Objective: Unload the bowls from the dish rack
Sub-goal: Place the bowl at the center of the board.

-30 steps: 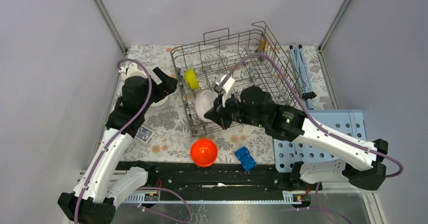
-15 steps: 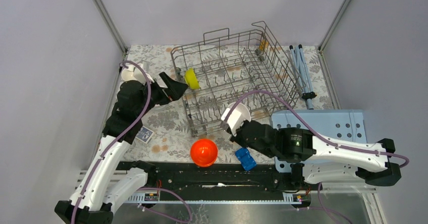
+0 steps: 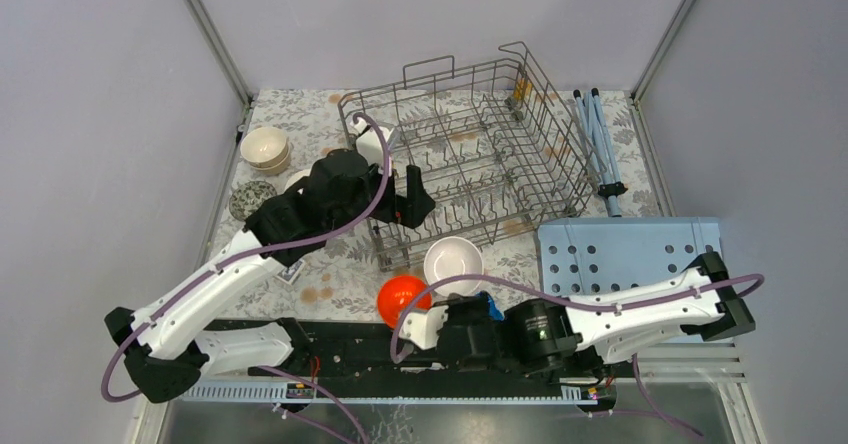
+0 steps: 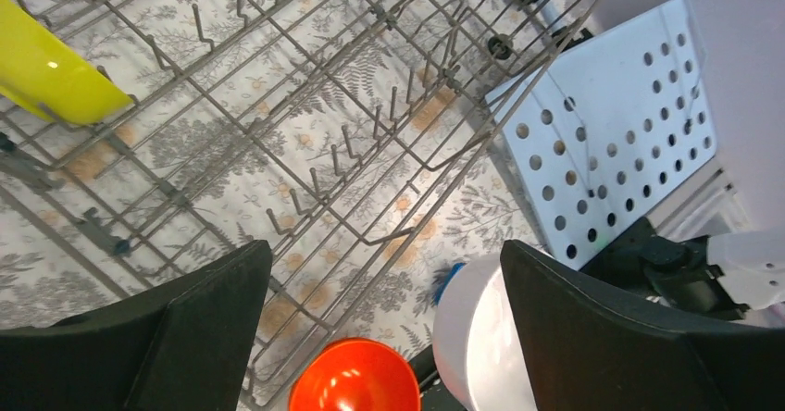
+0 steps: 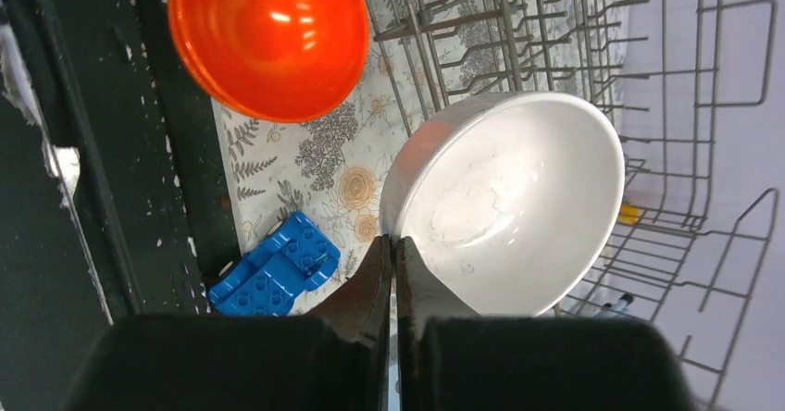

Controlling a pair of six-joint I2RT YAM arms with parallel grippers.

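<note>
With our right gripper point(image 5: 393, 244) clenched on the rim of the white bowl point(image 5: 518, 198) just outside the rack point(image 3: 548, 114), we should hold it up for the left gripper to take before releasing, while our left gripper point(image 4: 389, 281), jaws spread wide, moves toward the white bowl.

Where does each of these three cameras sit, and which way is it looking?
Top external: high above and behind the arms, looking down on the dish rack; both arms show.
Left wrist: on the left arm, looking down into the rack at the yellow-green bowl; its open jaws show.
Right wrist: on the right arm, facing the white bowl; its jaws shut on the rim.
All three share the orange bowl.
</note>
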